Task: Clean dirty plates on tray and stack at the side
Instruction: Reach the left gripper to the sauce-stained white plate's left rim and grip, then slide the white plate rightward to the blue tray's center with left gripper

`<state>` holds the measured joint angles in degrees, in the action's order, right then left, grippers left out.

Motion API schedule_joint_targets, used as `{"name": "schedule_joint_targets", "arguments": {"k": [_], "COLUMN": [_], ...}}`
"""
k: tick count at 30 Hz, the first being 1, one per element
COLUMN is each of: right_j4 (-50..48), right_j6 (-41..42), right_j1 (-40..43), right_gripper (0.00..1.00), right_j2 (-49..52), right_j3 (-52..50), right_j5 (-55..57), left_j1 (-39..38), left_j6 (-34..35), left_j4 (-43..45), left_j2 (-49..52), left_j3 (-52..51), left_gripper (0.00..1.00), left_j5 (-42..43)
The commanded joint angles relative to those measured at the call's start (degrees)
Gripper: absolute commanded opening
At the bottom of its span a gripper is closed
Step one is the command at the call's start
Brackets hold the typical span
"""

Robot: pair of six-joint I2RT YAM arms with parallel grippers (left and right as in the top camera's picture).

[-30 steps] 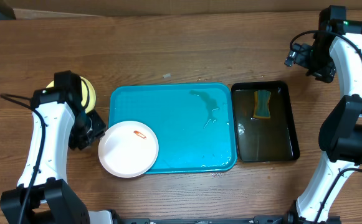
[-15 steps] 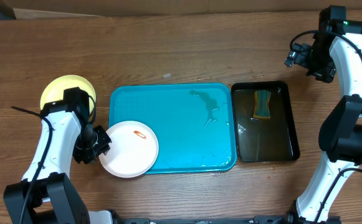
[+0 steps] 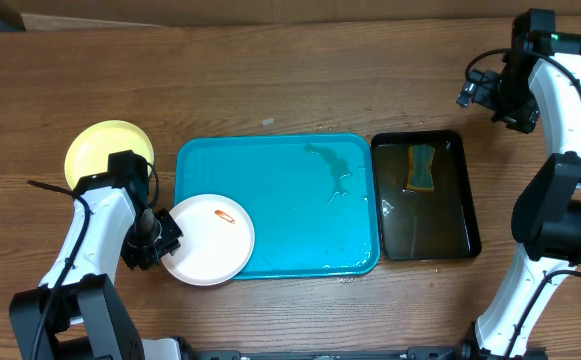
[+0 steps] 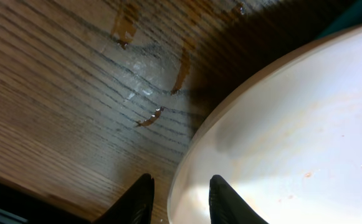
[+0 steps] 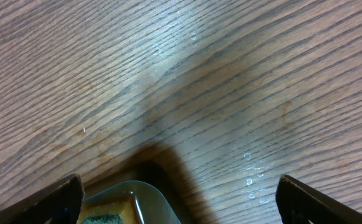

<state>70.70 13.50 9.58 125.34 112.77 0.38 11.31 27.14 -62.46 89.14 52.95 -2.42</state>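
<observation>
Plate, white round flat [image 3: 207,245], lies face-up overhanging turquoise rectangular plastic tray's [image 3: 290,220] 7 o'clock corner; its orange smear [image 3: 224,215] runs approx. 10-to-4. L gripper [image 4: 181,202] straddles plate's 9 o'clock rim, narrowly parted, grip unclear. R gripper [image 5: 187,199] gapes wide at 1 o'clock.

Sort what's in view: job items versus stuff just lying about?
Job: white plate with orange smear, yellow-green plate, turquoise tray.
Lying about: black tray, sponge in it (likely the wiping tool, untouched now).

No legible writing anywhere, none on the tray [image 3: 280,225], none on the white plate [image 3: 202,250]
</observation>
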Motion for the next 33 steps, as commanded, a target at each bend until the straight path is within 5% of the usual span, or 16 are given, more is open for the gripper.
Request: {"name": "schedule_joint_targets", "arguments": {"k": [1,20,25,33], "right_j4": [-0.17,-0.17,-0.17,-0.17], "right_j6": [0.46,0.46,0.46,0.46], "right_j1": [-0.2,-0.2,-0.2,-0.2], "right_gripper": [1.0,1.0,1.0,1.0], "right_j2": [-0.66,-0.66,-0.66,-0.66], "right_j3": [0.68,0.68,0.68,0.68], "right_j5": [-0.02,-0.02,-0.02,-0.02], "left_j1": [0.28,0.26,0.24,0.02], "left_j6": [1.2,1.18,-1.38,-5.01], "left_j4": [0.39,2.54,3.76,10.14], "left_j2": [0.35,0.37,0.37,0.37], "left_j3": [-1.16,-2.29,-2.29,-2.29], "left_gripper": [0.3,0.14,0.05,0.04], "left_j5": [-0.57,1.2,5.84,15.72]}}
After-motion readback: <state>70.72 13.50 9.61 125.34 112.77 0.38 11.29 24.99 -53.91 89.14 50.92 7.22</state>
